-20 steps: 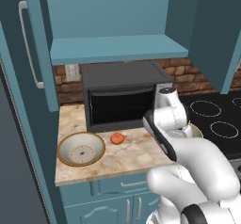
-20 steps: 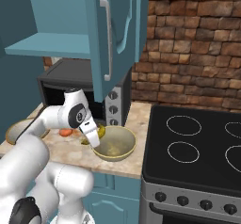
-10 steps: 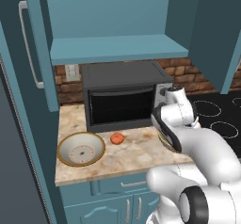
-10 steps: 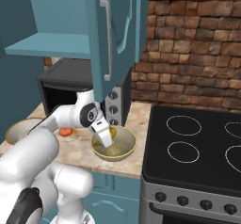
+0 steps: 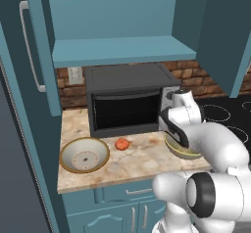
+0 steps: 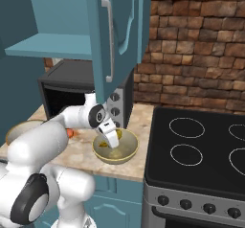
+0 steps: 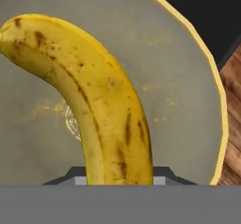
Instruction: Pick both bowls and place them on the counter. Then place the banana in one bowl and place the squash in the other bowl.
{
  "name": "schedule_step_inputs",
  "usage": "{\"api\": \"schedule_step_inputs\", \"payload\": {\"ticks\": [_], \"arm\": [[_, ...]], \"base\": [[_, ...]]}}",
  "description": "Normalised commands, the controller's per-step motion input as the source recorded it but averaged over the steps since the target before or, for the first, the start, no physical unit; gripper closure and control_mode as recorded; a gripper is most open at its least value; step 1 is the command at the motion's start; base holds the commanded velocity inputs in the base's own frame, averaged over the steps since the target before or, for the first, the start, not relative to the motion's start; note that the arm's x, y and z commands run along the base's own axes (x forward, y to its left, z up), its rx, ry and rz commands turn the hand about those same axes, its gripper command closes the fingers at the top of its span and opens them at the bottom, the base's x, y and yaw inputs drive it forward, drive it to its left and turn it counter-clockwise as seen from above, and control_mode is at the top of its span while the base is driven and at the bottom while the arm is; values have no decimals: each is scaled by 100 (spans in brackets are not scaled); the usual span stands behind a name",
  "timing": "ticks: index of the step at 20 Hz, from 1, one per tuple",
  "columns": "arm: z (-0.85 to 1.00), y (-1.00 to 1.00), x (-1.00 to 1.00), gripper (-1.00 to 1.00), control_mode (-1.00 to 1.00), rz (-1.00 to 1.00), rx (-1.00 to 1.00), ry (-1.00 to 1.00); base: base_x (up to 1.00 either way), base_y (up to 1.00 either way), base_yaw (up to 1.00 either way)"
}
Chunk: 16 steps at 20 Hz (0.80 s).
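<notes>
A white robot arm reaches down into a deep tan-olive bowl (image 6: 115, 149) on a kitchen counter (image 5: 132, 161), its gripper (image 6: 112, 140) lowered inside the rim. Seen from the hand, a curved yellow banana (image 7: 94, 105), its smooth skin flecked with brown spots and streaks, runs up from between the two dark finger tips and arcs across the bowl's matte grey-olive interior, which is ringed by a thin yellow edge. The fingers look closed against the base of the banana, though only their tops show at the bottom of that view.

The counter is a beige stone slab mottled with brown, set over teal cabinet doors with pale handles. Two bowls stand on it, well apart: the deep one at the right end near the stove, and a wide shallow bowl (image 5: 84, 154), whitish inside with a brown rim, at the left end. Between them, nearer the shallow bowl, sits one small round red-orange squash (image 5: 122, 144), glossy like a tomato, directly on the stone.

Behind them is a boxy dark toaster oven (image 5: 128, 101) with a black glass door and a silver control panel. A red-brown brick wall (image 6: 201, 45) backs the counter, teal wall cabinets hang above, two doors swung open, and a black stovetop (image 6: 201, 150) with ring burners lies to the right.
</notes>
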Motion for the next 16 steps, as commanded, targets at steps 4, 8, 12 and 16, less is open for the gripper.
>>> {"api": "schedule_step_inputs", "payload": {"ticks": [4, 8, 12, 16], "arm": [[-27, -14, 7, 100, -100, 0, 0, 0], [-18, -10, 6, 100, -100, 0, 2, 0], [-11, -2, -10, 100, -100, 0, 2, 0], [-9, 0, -23, 100, -100, 0, 1, 0]], "base": [[0, 0, 0], [0, 0, 0], [0, 0, 0], [0, 0, 0]]}}
